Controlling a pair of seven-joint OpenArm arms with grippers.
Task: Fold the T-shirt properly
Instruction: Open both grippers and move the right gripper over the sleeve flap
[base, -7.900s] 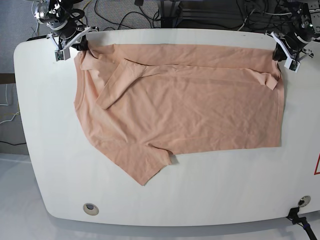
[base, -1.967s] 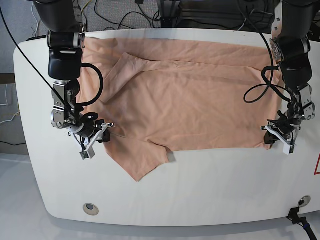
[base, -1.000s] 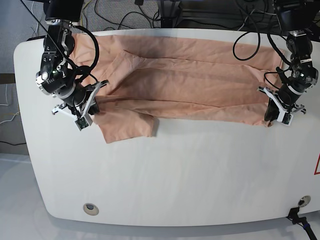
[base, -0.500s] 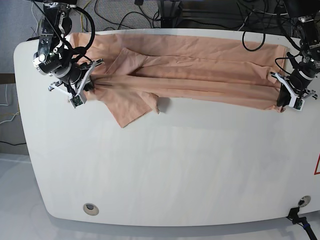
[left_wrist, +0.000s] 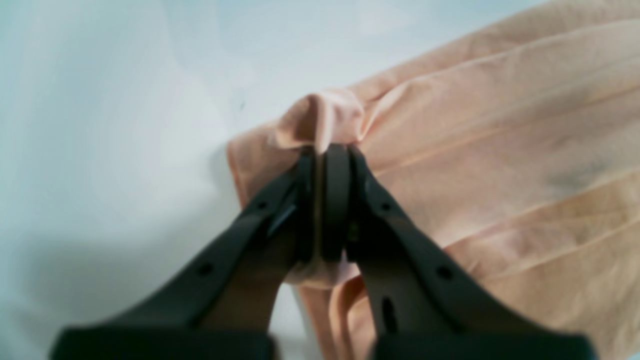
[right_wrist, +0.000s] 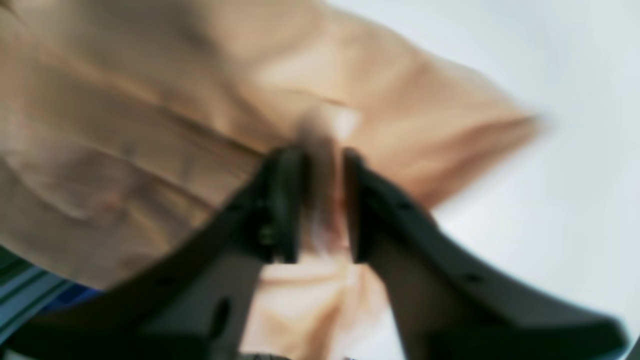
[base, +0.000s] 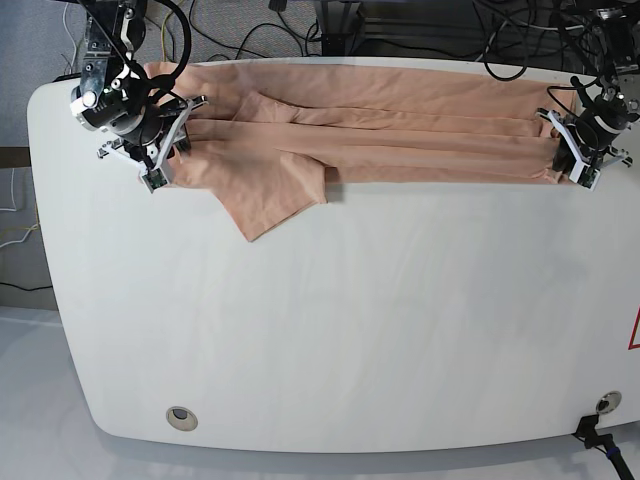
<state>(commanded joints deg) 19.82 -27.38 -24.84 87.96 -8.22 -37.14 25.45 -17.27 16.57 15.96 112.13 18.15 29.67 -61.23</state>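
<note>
Bench: we see a wide white bench (base: 360, 330) with rounded corners; the arms reach in over its edge at the top of the base view.
T-shirt: we find the peach-pink T-shirt (base: 400, 155) lying in a long band of layers beside this same edge, from near one top corner to near the other.
Loose part: on the right arm's side, we see a pointed flap (base: 262, 195) of the shirt, which spreads from the band toward the middle of the bench.
Left gripper: we see the left gripper (base: 566, 160) with its jaws clamped on a gathered fold at its end of the band.
Right gripper: we see the right gripper (base: 178, 145) with its jaws clamped on cloth at the other end; its wrist view is blurred.
Round fittings: we notice one fitting (base: 182, 419) near the bottom left corner and another fitting (base: 608, 402) near the bottom right corner.
</note>
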